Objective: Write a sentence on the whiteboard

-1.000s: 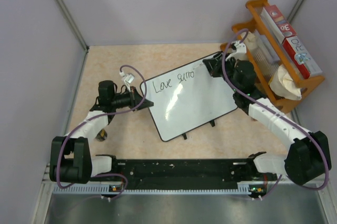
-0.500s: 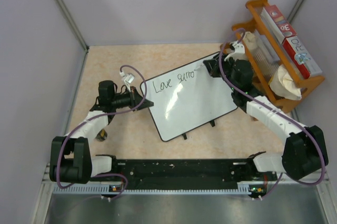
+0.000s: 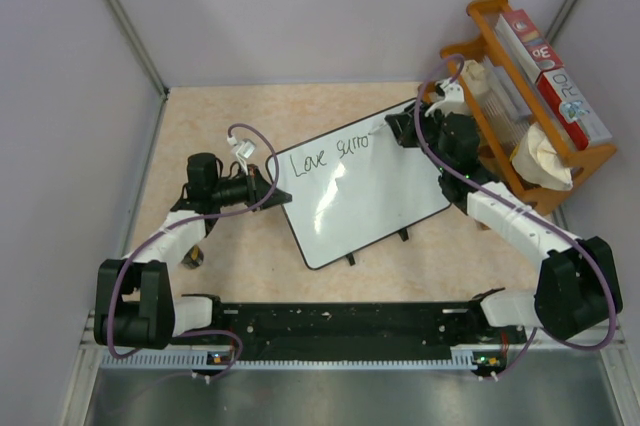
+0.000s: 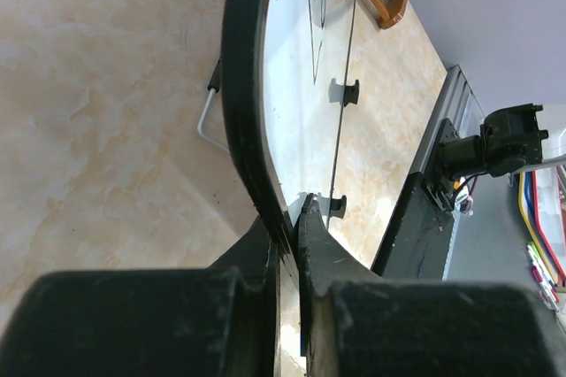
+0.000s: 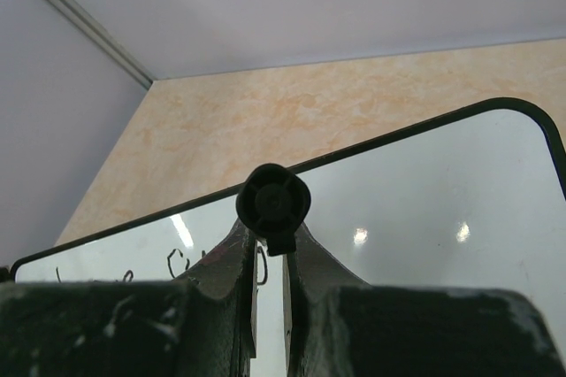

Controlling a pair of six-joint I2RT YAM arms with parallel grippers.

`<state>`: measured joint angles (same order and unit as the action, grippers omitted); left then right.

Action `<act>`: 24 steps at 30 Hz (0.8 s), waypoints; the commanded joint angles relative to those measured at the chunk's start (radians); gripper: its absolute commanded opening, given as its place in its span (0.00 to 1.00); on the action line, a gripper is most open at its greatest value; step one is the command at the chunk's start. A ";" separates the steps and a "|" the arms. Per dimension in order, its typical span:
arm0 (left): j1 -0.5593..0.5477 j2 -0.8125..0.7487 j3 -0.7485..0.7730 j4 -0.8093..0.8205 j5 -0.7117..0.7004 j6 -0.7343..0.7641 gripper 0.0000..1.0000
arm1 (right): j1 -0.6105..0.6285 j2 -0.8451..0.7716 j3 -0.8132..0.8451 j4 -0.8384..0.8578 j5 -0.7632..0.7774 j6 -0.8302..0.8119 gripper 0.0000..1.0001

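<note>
Arm on left stretched low, left pincer [image 3: 275,184] clamped on left edge of whiteboard [image 3: 370,196] lying in middle of bench [image 3: 200,116]. "Love" legible there, next word unclear. Right arm bent inward, right pincer [image 3: 393,129] pinching black marker [image 5: 273,203] at board's far corner.

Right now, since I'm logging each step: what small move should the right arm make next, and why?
Probably nudge the marker slightly onward to begin the next letter: the right gripper sits at the end of the writing, the whiteboard is bare beyond it, and the left gripper clamps its edge.
</note>
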<state>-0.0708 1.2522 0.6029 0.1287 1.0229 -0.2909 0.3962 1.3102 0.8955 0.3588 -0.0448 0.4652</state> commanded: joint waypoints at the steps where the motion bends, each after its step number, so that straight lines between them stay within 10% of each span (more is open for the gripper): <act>1: -0.026 0.012 -0.014 -0.018 -0.123 0.242 0.00 | -0.010 -0.008 -0.030 0.012 0.008 -0.007 0.00; 24: -0.027 0.010 -0.015 -0.017 -0.124 0.240 0.00 | -0.011 -0.042 -0.064 -0.012 0.042 -0.017 0.00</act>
<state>-0.0711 1.2522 0.6029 0.1219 1.0161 -0.2935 0.3962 1.2781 0.8299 0.3733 -0.0414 0.4683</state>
